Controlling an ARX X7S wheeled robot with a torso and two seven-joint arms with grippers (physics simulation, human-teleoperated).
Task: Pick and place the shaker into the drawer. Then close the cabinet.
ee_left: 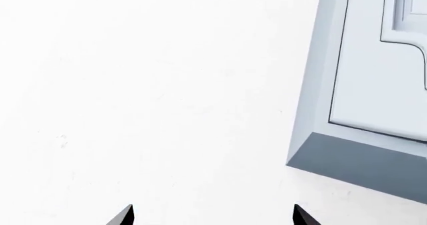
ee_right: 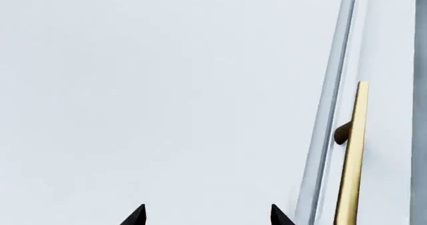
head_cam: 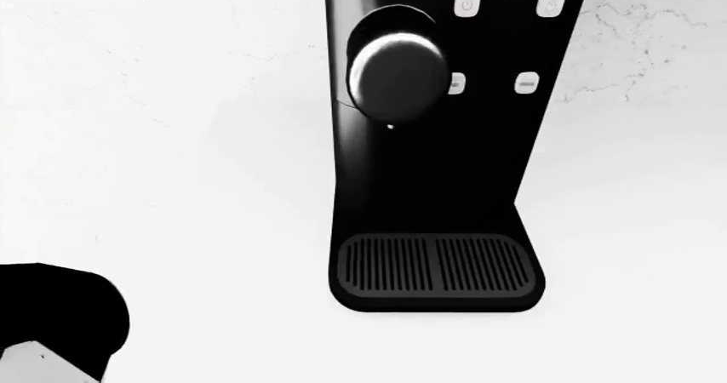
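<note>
The shaker is out of view in all three views. My left gripper point(ee_left: 213, 216) is open and empty; only its two dark fingertips point(ee_left: 125, 216) show, over a plain white surface beside a pale grey panelled cabinet front point(ee_left: 373, 70). My right gripper point(ee_right: 208, 216) is open and empty, its fingertips point(ee_right: 137, 217) over a plain pale surface next to a cabinet front point(ee_right: 387, 45) with a long brass handle point(ee_right: 352, 155). No gripper shows in the head view, only a black part of my left arm point(head_cam: 57, 311) at the lower left corner.
A tall black coffee machine point(head_cam: 437, 145) with a ribbed drip tray point(head_cam: 437, 264) stands on a white marbled counter point(head_cam: 170, 145) in the head view, right of centre. The cabinet's dark grey base strip point(ee_left: 360, 165) shows in the left wrist view.
</note>
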